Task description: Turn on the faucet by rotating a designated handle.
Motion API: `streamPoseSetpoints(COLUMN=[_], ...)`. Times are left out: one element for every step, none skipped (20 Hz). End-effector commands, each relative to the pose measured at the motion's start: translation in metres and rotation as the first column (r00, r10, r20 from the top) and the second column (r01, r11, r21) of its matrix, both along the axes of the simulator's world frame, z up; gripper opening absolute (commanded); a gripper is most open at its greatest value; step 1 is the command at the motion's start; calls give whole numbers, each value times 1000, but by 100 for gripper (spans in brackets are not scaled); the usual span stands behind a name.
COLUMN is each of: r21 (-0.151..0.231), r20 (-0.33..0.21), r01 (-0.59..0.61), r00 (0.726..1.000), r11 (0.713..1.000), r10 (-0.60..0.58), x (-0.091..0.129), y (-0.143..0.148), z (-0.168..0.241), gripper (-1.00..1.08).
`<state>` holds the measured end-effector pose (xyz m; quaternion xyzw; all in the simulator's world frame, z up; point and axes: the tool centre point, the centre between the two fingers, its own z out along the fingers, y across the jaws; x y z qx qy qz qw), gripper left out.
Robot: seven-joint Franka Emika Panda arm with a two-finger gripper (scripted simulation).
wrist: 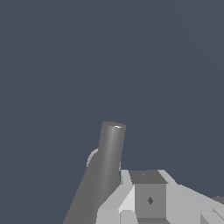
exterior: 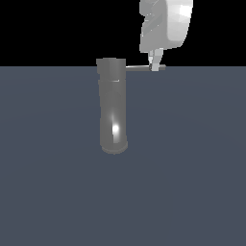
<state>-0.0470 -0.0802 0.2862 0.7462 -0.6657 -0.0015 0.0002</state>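
Note:
The faucet (exterior: pixel 111 103) is a tall glossy grey cylinder with a wider cap on top, standing left of centre in the exterior view. The handle (exterior: pixel 144 68) is a thin grey rod sticking out from the cap toward the exterior view's right. My white gripper (exterior: pixel 154 65) comes down from above, and its fingertips touch the rod near its outer end. In the wrist view the rod (wrist: pixel 107 162) shows close up, right beside a white finger (wrist: pixel 148 199). Whether the jaws are open or shut does not show.
A flat, dark blue-grey floor (exterior: pixel 192 168) spreads all around the faucet. The background behind it is black. No other objects show.

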Motion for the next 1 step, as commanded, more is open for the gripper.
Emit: streamPoseSetpoints(r21=[-2], r20=[3], r01=[30], r00=[1000], r11=[1000], r10=[-30], x=[3], y=[-20], z=[0], gripper=[-100])
